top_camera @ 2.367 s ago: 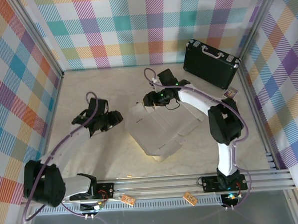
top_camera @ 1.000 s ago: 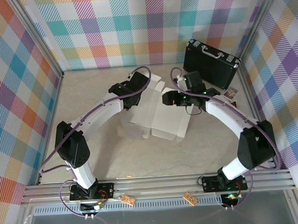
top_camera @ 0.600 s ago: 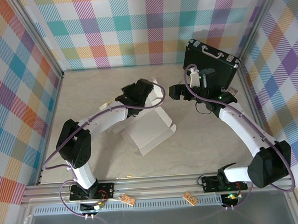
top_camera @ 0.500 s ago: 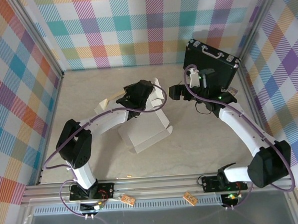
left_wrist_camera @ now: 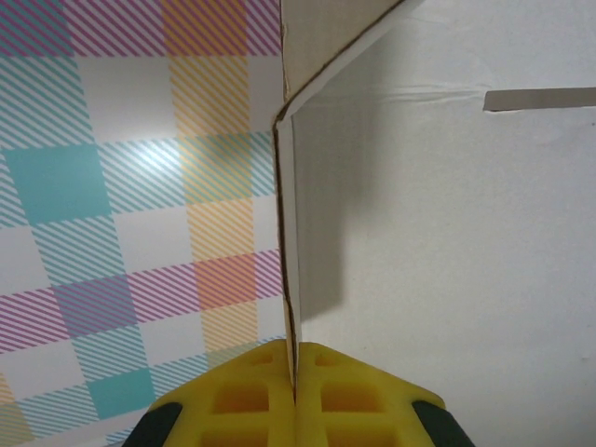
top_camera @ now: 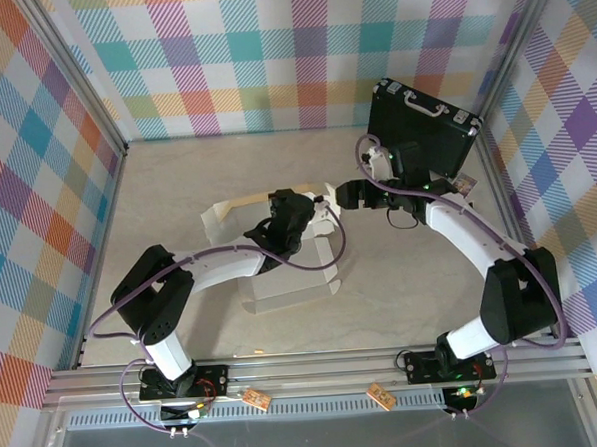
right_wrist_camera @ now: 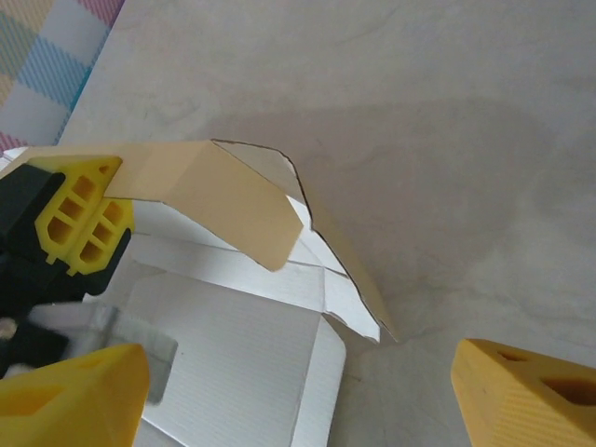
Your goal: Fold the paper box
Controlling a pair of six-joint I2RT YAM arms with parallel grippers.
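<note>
The paper box (top_camera: 292, 284) stands half-raised mid-table, white inside, with a tan flap (top_camera: 232, 205) along its back edge. My left gripper (top_camera: 316, 221) is shut on the edge of one box panel; in the left wrist view the thin cardboard edge (left_wrist_camera: 287, 233) runs straight down between the closed yellow fingers (left_wrist_camera: 296, 372). My right gripper (top_camera: 335, 194) hovers open just to the right of the box's back right corner. In the right wrist view its wide-spread fingers (right_wrist_camera: 74, 396) frame the white panel (right_wrist_camera: 242, 345), the tan flap (right_wrist_camera: 219, 196) and the left gripper's fingers (right_wrist_camera: 82, 219).
A black hard briefcase (top_camera: 421, 125) leans against the back right wall. Plaid walls enclose the beige table (top_camera: 157, 191) on three sides. An aluminium rail (top_camera: 316, 368) carrying both arm bases runs along the near edge.
The left gripper has pulled its box panel nearer and rightward, turning the box. The right gripper has risen and moved to the right.
</note>
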